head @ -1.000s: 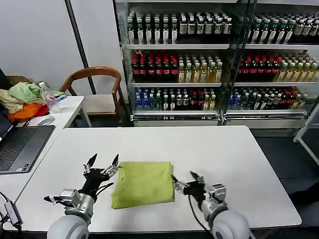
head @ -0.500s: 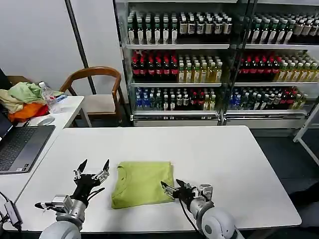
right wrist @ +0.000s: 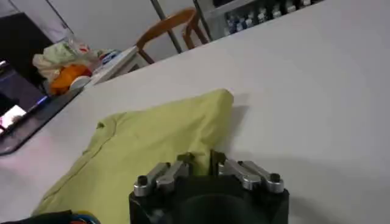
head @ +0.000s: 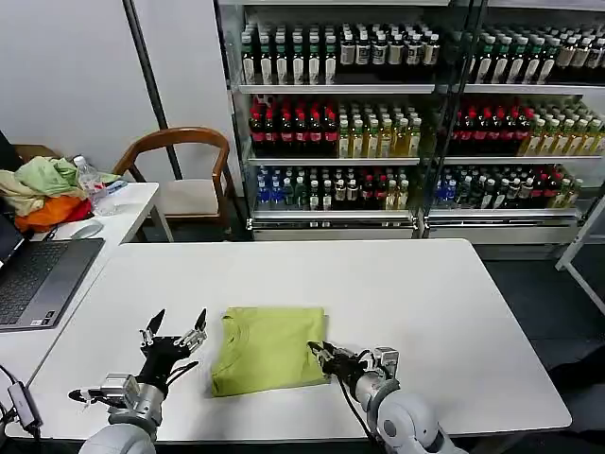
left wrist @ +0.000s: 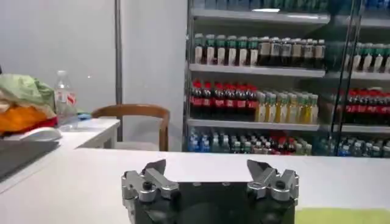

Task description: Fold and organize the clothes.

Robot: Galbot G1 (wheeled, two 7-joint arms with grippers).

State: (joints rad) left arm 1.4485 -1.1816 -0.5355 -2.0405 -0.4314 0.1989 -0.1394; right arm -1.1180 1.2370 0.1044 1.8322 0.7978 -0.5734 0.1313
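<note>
Behind the work area stand two glass-fronted coolers (head: 406, 113) stocked with rows of bottles, with one wooden chair (head: 184, 161) in front of the wall. One white desk (head: 397, 303) carries the task's thing; a second, smaller desk (head: 123, 218) stands at the robot's left and bears one laptop (head: 38, 279), one heap of garments (head: 43, 189) and one clear bottle (head: 95, 184).

One lime-green T-shirt (head: 268, 348) lies folded into a flat rectangle on the near-centre of the white desk, collar edge toward the left side.

Left gripper (head: 175, 327) hovers above the desk just left of the T-shirt, apart from it, fingers (left wrist: 152, 173) spread wide and pointing up and away. Compared with half a second ago, its position is nearly unchanged; one second ago it was close against the shirt's left edge.

Right gripper (head: 324, 357) sits at the middle of the shirt's right edge. In the right wrist view its fingers (right wrist: 183, 163) are pressed close together at the fabric edge; whether cloth is pinched between them cannot be determined. One second ago this gripper stood farther right, off the shirt's right edge.
</note>
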